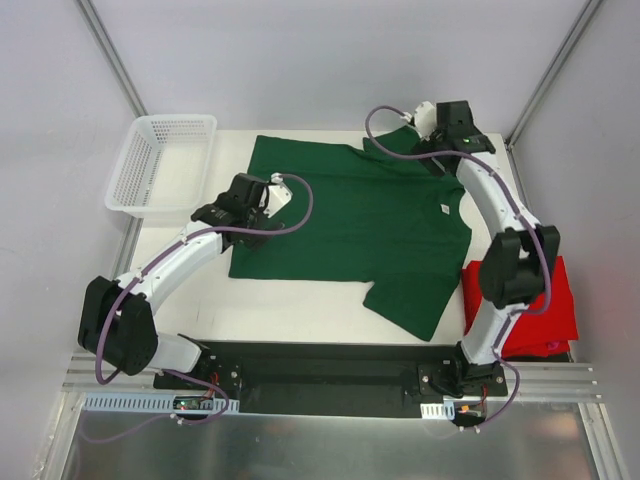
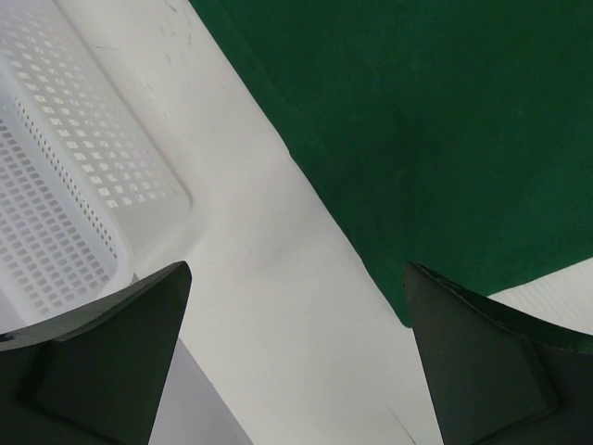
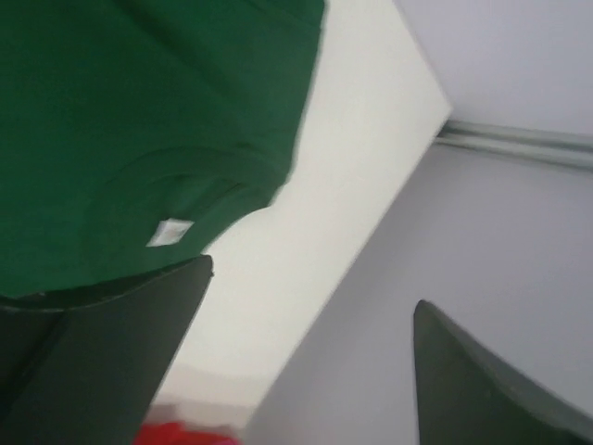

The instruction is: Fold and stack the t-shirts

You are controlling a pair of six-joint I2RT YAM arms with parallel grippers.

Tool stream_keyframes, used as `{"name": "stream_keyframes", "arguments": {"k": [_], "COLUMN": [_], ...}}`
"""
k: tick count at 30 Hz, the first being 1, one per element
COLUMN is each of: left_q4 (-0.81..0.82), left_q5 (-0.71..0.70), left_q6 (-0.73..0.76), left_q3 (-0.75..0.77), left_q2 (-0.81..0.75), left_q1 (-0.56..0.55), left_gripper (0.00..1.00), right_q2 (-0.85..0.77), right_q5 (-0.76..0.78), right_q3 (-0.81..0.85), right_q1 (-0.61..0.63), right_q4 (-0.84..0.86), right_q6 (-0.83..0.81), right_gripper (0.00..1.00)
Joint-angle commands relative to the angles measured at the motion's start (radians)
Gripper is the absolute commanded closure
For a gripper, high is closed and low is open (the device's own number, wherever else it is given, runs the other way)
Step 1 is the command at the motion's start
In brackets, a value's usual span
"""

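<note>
Hovering wide open and empty, the left fingers [image 2: 111,352] and right fingers [image 3: 111,352] flank a dark green cotton t-shirt [image 1: 360,220] lying flat on the white table [image 1: 300,310], a bright red t-shirt [image 1: 565,310] beside it. Folding looks unstarted; next, both must pinch an edge.

A: Position of the dark green cotton short-sleeved t-shirt [image 1: 350,225]?
B: Spread flat on the white table [image 1: 300,310], centre of frame, collar toward the right, hem toward the left.
A: White plastic mesh basket [image 1: 160,165]?
B: Upper left, at the table's left edge, near the hem, not touching it.
A: Bright red cotton t-shirt [image 1: 560,300]?
B: Lower right, at the table's right edge, partly behind the right arm [image 1: 515,265], just beside the first shirt's lower sleeve.
</note>
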Motion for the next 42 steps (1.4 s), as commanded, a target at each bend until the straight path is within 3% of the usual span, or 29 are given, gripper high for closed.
{"name": "stream_keyframes", "arguments": {"k": [1,3,7,17,21,26,31,36,42], "left_q4": [-0.012,-0.018,-0.020,-0.043,-0.093,-0.121,-0.128,-0.127,-0.127], "left_q5": [0.016,0.027,0.047,-0.004,-0.005,-0.025,-0.039,-0.048,-0.076], "left_q6": [0.007,0.008,0.054,0.269,0.347,0.491,0.539,0.530,0.516], "left_q3": [0.039,0.036,-0.002,-0.119,-0.171,-0.232,-0.262,-0.304,-0.332], "left_q2": [0.013,0.016,0.003,-0.100,-0.139,-0.165,-0.175,-0.179,-0.189], "left_q1": [-0.017,-0.023,-0.037,-0.040,-0.043,-0.043,-0.043,-0.043,-0.043], "left_gripper": [0.01,0.01,0.01,0.01,0.01,0.01,0.01,0.01,0.01], "right_q2": [-0.137,-0.233,-0.430,-0.790,-0.881,-0.907,-0.941,-0.970,-1.028], "right_q5": [-0.336,-0.467,-0.528,-0.508,-0.447,-0.347,-0.214,-0.220,-0.327], "right_q3": [-0.079,-0.190,-0.372,-0.659,-0.789,-0.910,-1.059,-1.118,-1.081], "right_q1": [-0.005,-0.007,0.019,0.088,0.192,0.281,0.347,0.387,0.453], "right_q4": [-0.418,-0.499,-0.558,-0.656,-0.622,-0.552,-0.444,-0.392,-0.536], "right_q6": [0.096,0.071,0.007,-0.142,-0.167,-0.182,-0.236,-0.220,-0.141], "right_gripper": [0.04,0.04,0.04,0.04,0.04,0.01,0.03,0.06,0.09]}}
